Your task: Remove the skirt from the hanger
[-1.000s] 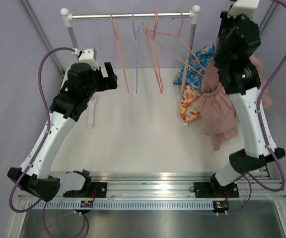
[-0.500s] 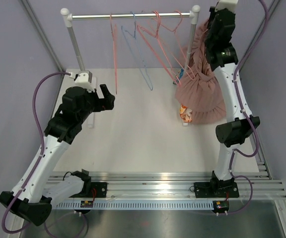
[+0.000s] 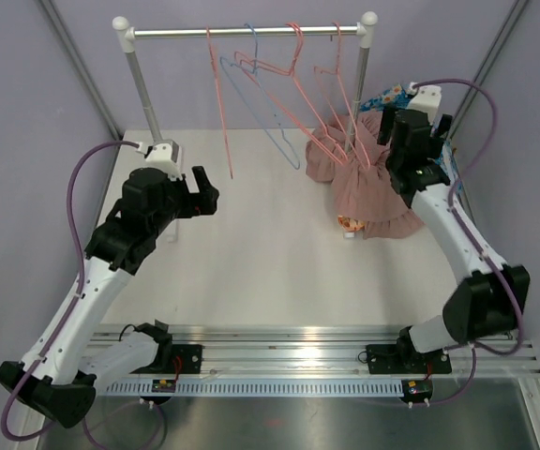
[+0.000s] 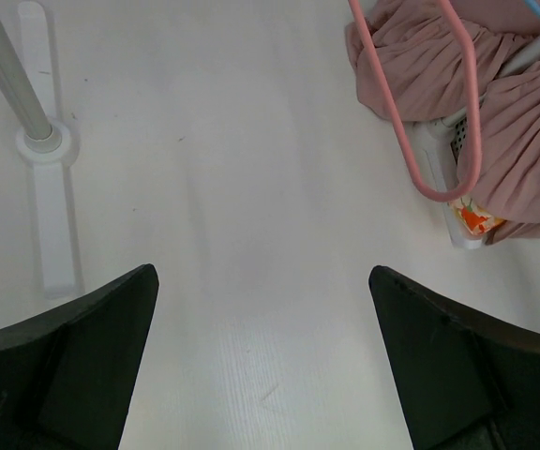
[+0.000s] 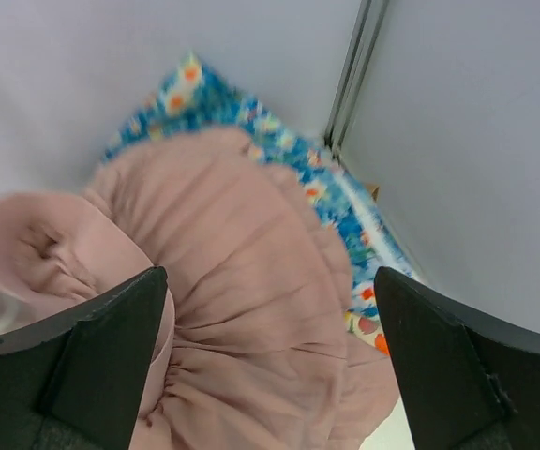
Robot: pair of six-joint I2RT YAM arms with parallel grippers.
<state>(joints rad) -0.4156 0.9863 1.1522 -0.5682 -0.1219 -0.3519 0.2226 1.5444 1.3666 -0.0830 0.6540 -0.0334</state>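
Observation:
The pink skirt lies in a heap on the table at the foot of the rack's right post, also seen as pink skirt and pink skirt. Pink hangers dangle from the rod just in front of it; one hanger loop hangs by the cloth. My right gripper hovers right above the skirt, open, with nothing between its fingers. Out over the bare table at the left, my left gripper is open and empty.
The rack's rod carries several pink hangers and a blue hanger. A blue floral garment lies behind the skirt by the right wall. The rack's left post and foot stand at the left.
The right gripper, shut on the skirt and held high, came down by the rack's right post and opened; the skirt now lies heaped. The hangers have swung. The left arm barely moved.

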